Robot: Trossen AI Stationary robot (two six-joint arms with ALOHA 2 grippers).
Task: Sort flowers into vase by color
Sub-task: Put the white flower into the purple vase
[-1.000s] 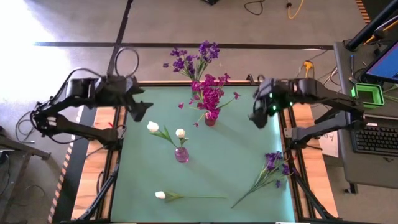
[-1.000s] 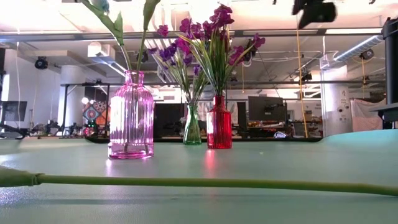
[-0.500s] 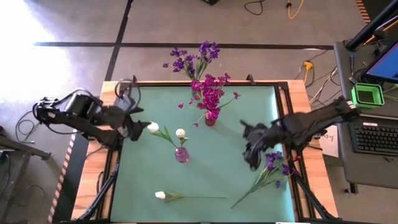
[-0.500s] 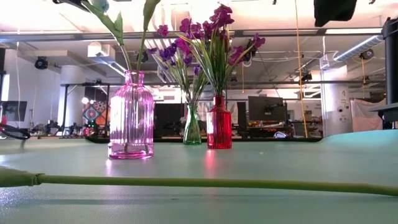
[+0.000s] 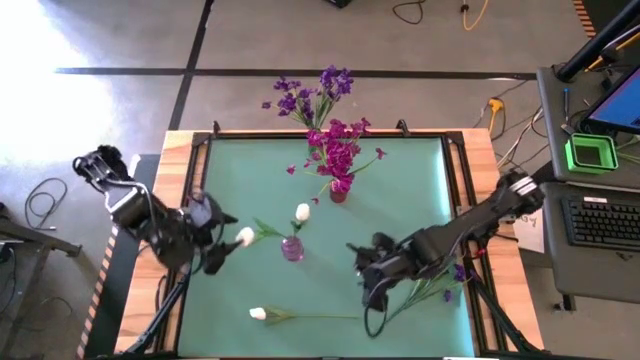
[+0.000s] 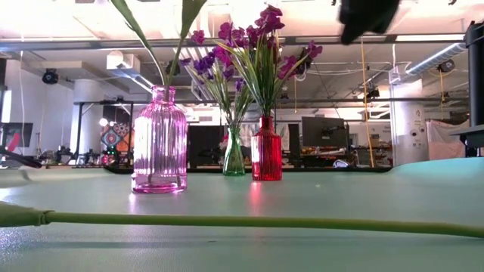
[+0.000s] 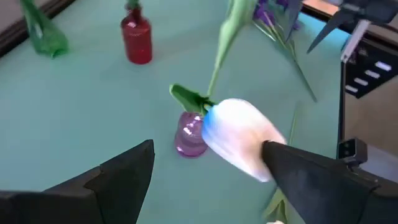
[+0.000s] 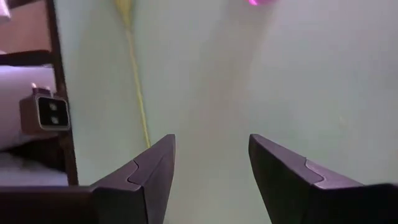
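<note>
A pink vase (image 5: 292,248) in the middle of the green table holds two white tulips. One bud (image 5: 302,211) stands up; the other (image 5: 243,236) leans toward the table's left. My left gripper (image 5: 215,252) is open at that leaning bud (image 7: 239,140). My right gripper (image 5: 370,282) hangs open over bare table, between the pink vase and a purple flower (image 5: 420,290) lying flat. Nothing is between its fingers (image 8: 149,180). A third white tulip (image 5: 258,314) lies along the near edge, and its stem (image 6: 227,221) crosses the low view. My left gripper is open, and the leaning white bud (image 7: 249,155) lies against the inner side of one finger (image 7: 305,177). The fingers slant down from the table's left side. The tulip's stem stays in the pink vase (image 7: 189,134), tilted toward the gripper.
A red vase (image 5: 339,190) with magenta flowers and a green vase (image 6: 234,155) with purple flowers stand near the far edge. Black rails frame the table. A keyboard and a green box (image 5: 590,152) sit on a desk to the right.
My left gripper has swung from the far left corner toward the near edge and down to the pink vase's tulips. The left bud has tipped toward the near edge. My right gripper has come from the far right down toward the table's middle and near edge.
</note>
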